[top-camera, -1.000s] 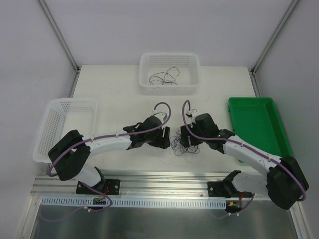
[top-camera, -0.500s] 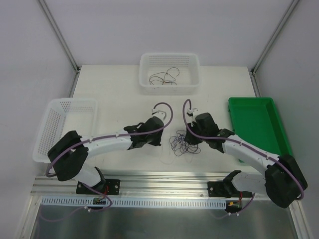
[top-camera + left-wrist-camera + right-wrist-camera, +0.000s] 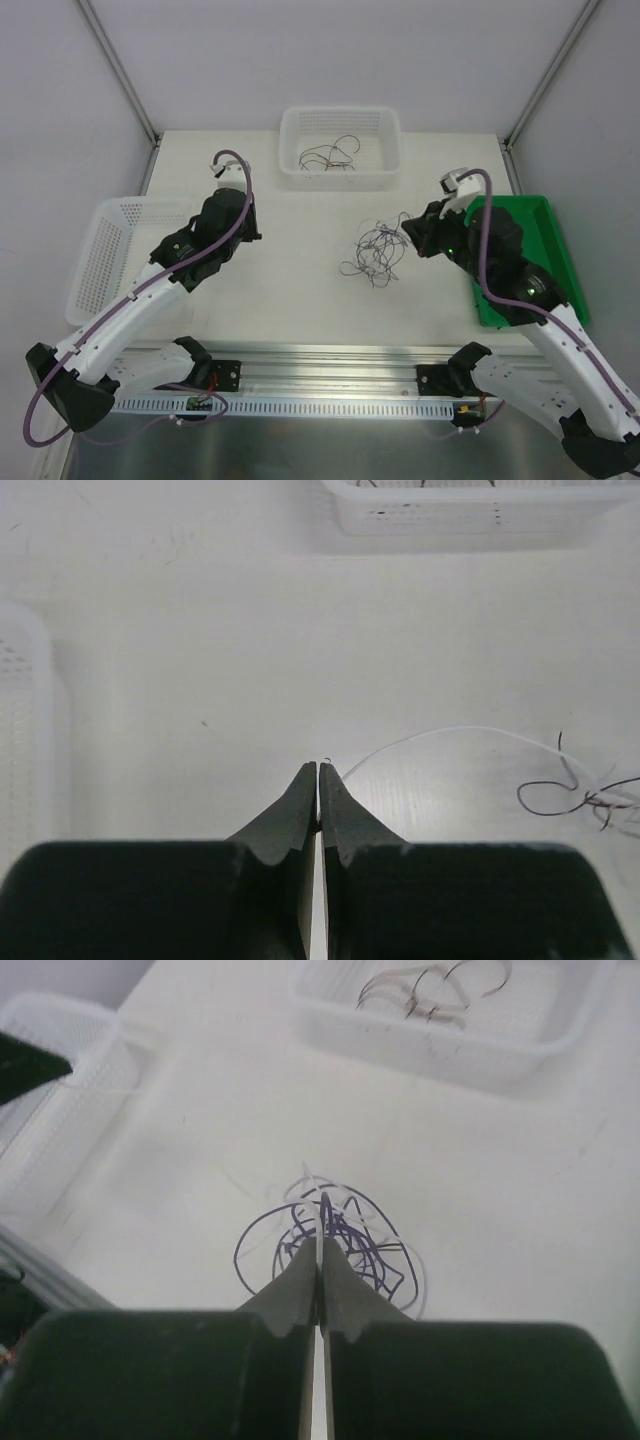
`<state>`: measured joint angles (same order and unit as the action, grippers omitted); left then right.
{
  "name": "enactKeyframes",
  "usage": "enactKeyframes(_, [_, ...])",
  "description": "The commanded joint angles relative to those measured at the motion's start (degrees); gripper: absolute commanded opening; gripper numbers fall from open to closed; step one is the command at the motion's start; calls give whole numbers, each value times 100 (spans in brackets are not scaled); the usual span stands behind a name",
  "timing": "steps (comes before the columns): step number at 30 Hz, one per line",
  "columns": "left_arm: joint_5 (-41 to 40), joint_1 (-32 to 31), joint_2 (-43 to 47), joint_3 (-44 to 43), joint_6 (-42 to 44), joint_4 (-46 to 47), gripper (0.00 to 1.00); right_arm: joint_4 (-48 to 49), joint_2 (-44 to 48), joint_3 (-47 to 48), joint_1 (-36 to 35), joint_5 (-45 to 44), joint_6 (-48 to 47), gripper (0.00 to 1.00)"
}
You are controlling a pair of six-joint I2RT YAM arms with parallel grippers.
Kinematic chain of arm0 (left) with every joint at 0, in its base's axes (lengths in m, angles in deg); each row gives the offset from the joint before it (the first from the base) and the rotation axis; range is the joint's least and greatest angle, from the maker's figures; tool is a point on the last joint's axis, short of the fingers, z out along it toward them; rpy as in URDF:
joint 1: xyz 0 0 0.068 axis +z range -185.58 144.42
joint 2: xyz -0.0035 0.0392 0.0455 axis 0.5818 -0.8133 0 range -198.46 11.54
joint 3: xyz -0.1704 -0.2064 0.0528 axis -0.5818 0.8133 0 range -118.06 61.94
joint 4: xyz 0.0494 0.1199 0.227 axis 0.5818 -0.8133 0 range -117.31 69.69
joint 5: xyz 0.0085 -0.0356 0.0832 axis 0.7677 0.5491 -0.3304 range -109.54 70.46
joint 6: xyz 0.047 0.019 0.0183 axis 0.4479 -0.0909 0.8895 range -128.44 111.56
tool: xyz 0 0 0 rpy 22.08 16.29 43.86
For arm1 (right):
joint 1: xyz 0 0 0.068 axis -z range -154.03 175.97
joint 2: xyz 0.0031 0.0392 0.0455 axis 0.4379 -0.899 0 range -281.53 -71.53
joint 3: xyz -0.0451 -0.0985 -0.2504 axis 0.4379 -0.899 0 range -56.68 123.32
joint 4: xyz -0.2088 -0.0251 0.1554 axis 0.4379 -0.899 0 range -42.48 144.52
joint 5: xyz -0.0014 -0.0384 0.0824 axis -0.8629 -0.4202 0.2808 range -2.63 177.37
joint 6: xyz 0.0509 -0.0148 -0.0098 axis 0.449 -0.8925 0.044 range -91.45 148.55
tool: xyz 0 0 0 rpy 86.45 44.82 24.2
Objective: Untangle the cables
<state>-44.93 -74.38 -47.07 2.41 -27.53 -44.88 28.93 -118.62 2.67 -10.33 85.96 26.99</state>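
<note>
The cables [image 3: 375, 250] are a loose tangle of thin purple, dark and white wires at the middle of the table. My right gripper [image 3: 404, 229] is at the tangle's right edge. In the right wrist view it [image 3: 320, 1240] is shut on strands of the tangle [image 3: 340, 1225], with a purple and a white strand coming out of its tips. My left gripper [image 3: 252, 222] is far to the left of the tangle. In the left wrist view it [image 3: 319, 766] is shut on the end of a thin white cable [image 3: 450, 730], which arcs right toward dark wire ends [image 3: 560, 785].
A white basket [image 3: 340, 181] at the back holds a few dark wires [image 3: 330, 155]. A second white basket [image 3: 100, 260] sits at the left edge. A green tray [image 3: 530, 240] lies at the right, under the right arm's forearm.
Both grippers have shut at the tangle and pulled apart. The left went far left and back, drawing out a white cable. The right went up, dragging the tangle with it.
</note>
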Motion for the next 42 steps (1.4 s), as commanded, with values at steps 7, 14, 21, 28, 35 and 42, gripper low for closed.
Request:
enactKeyframes(7, [-432,339,262,-902,441,-925,0,-622,70,7,61,-1310,139,1])
enactKeyframes(14, [-669,496,332,-1235,774,-1303,0,-571,-924,-1300,210,-1353,1043,2])
enactKeyframes(21, [-976,971,491,-2185,1531,-1480,0,-536,-1119,-1559,746,-1240,1457,6])
enactKeyframes(28, [-733,1007,552,-2626,1506,-1436,0,-826,-74,-934,914,-1257,1554,4])
enactKeyframes(35, [69,1024,87,-1686,1329,-1234,0,-780,-133,-1250,922,-676,1475,7])
enactKeyframes(42, [1358,1086,-45,-1141,1136,-821,0,-386,-626,-1576,589,97,1238,54])
